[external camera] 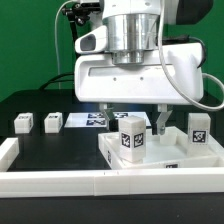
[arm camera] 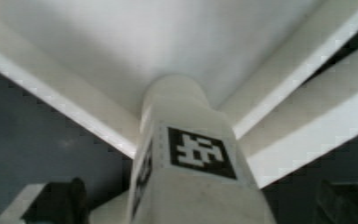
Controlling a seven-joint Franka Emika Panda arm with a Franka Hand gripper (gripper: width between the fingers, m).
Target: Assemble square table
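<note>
The arm (external camera: 130, 40), smooth white shells around a ribbed metal cylinder, fills the upper middle of the exterior view above a matte black table (external camera: 70, 146). A long, square-edged white rail (external camera: 50, 181) runs along the table's near side and turns up at the exterior view's left. The slab (external camera: 180, 158), white plastic with raised rims facing up, lies at the exterior view's lower right; in the wrist view its rims (arm camera: 158, 40) show as pale ridges. The marker board (external camera: 92, 120), thin and flat with printed tags, lies behind it near the centre. Four short white block legs carry black-and-white tags. The front leg (external camera: 133, 138) stands upright on the slab's near corner and the back leg (external camera: 198, 128) on its right side. The outer leg (external camera: 23, 122) and inner leg (external camera: 52, 122) rest on the table, well apart from the slab. The gripper (external camera: 137, 118) is directly over the front leg (arm camera: 194, 150). Its dark fingers (external camera: 160, 120) are spread wide to either side, with a gap visible on both sides, and they grip nothing.
</note>
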